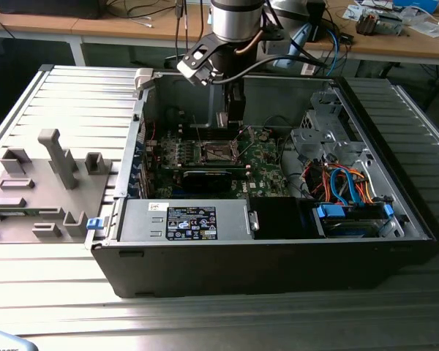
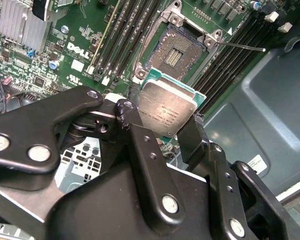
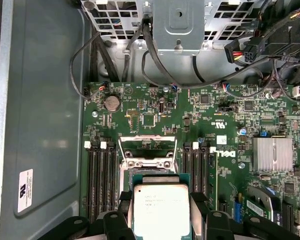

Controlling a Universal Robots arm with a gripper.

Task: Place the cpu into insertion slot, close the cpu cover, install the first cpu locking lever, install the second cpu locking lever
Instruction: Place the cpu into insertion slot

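My gripper (image 2: 162, 122) is shut on the cpu (image 2: 167, 106), a flat square chip with a dull silver top, pinched by two opposite edges between the black fingers (image 2: 127, 114). In both wrist views the cpu (image 3: 161, 210) hangs above the green motherboard, just off the insertion slot (image 2: 177, 50). The slot's dark contact field lies uncovered. The silvery cpu cover (image 3: 147, 141) stands raised at one edge of the slot. A thin locking lever (image 2: 242, 47) sticks out beside it. In the exterior view the gripper (image 1: 230, 121) is inside the open computer case, above the insertion slot (image 1: 218, 152).
Long memory slots (image 3: 102, 175) flank the socket on both sides. A finned heatsink (image 3: 272, 154) and a drive cage with cables (image 3: 177, 22) lie nearby. A black card (image 1: 205, 178), the power supply (image 1: 190, 221) and the case walls (image 1: 380, 139) hem in the board. A grey fixture (image 1: 55, 157) sits outside the case.
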